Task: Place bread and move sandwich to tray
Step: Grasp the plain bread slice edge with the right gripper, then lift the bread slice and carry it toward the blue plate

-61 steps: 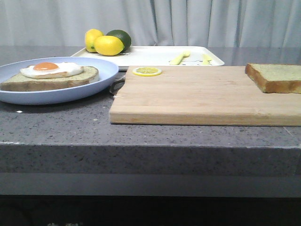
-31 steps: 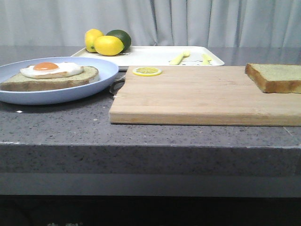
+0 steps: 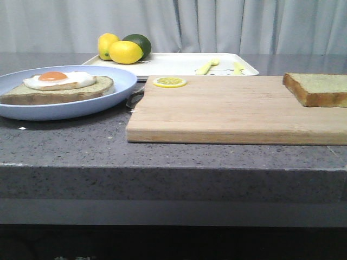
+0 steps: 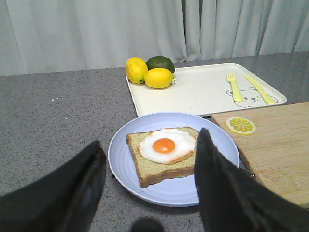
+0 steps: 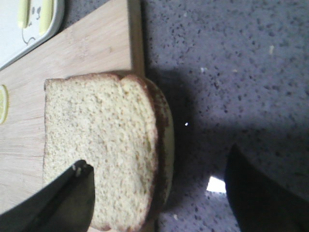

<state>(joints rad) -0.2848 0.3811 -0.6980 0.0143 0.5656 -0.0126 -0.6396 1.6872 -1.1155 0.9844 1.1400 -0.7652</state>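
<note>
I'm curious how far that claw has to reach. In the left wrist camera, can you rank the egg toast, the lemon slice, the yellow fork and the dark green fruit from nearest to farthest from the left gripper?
From the left gripper:
1. Egg toast, on the blue plate between the fingers.
2. Lemon slice, on the cutting board's corner.
3. Yellow fork, on the white tray.
4. Dark green fruit, at the tray's far corner.

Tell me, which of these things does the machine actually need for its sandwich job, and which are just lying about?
Needed:
bread
egg-topped slice on its blue plate
white tray
right pincer, open above the bread

Lying about:
cutting board
lemon slice
lemons, lime
yellow fork, knife
</note>
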